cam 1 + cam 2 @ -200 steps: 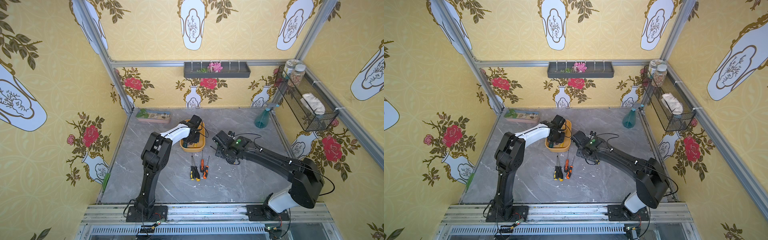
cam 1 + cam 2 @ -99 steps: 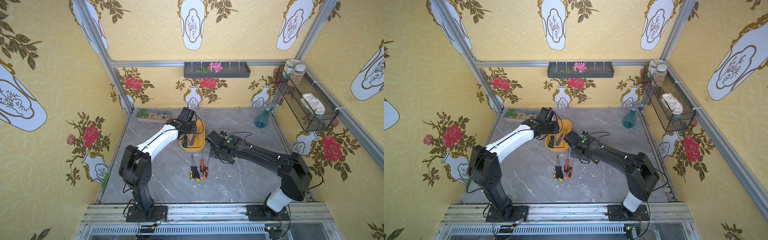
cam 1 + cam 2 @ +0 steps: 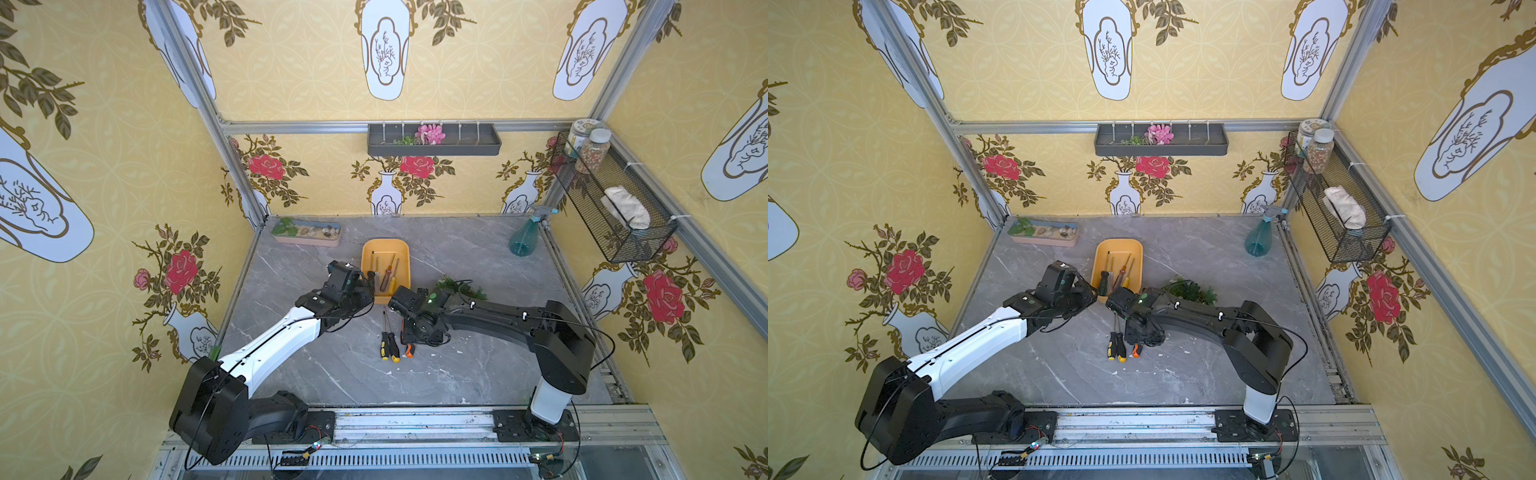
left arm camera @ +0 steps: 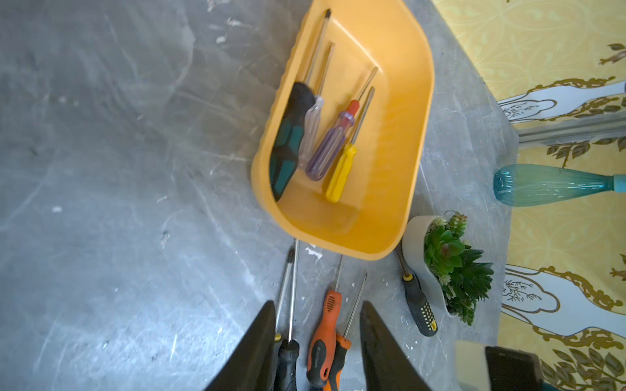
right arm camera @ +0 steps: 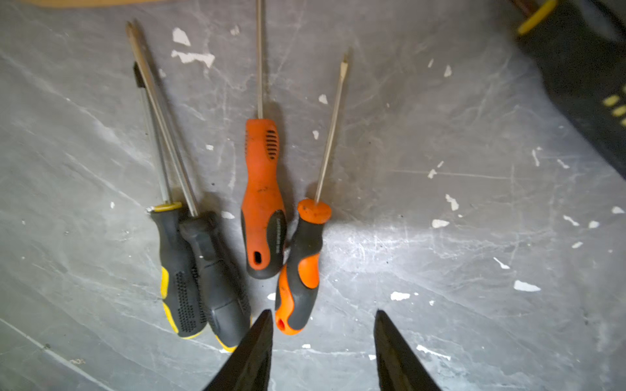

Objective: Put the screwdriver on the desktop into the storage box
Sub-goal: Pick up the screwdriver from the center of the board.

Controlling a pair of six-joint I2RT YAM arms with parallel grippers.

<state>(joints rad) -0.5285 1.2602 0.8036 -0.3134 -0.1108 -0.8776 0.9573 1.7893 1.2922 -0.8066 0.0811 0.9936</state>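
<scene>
Though hanging right over the tools, gripping nothing: right end effector (image 5: 322,315), fingers spread apart. Just ahead of the fingertips, flat near the middle of the surface (image 5: 440,237), four screwdrivers side by side, shafts toward the far edge: black-and-yellow screwdriver (image 5: 178,270) touching black screwdriver (image 5: 216,270), then, a little apart, orange screwdriver (image 5: 262,203) and orange-and-grey screwdriver (image 5: 301,270), the latter's butt just beside one finger, perhaps brushing it, though hard to judge so close. Also spread open and empty, left end effector (image 4: 317,303), to the left of that same row, beside the near left corner of the storage box (image 3: 385,243) in both top views. Storage box between the middle and the far edge of the surface, long sides running toward that edge. Inside, four more, tips toward its far end: teal-and-black screwdriver (image 4: 288,145) along one long wall, clear-handled screwdriver (image 4: 310,132) touching it, purple-handled screwdriver (image 4: 328,149), yellow-handled screwdriver (image 4: 340,172). Loose on the surface by the box's near right corner, dotted black screwdriver (image 4: 418,308), just beside a white succulent dish (image 4: 415,243). At the far left corner, pink pebble tray (image 3: 307,240); at the far right, teal spray bottle (image 3: 524,241).
</scene>
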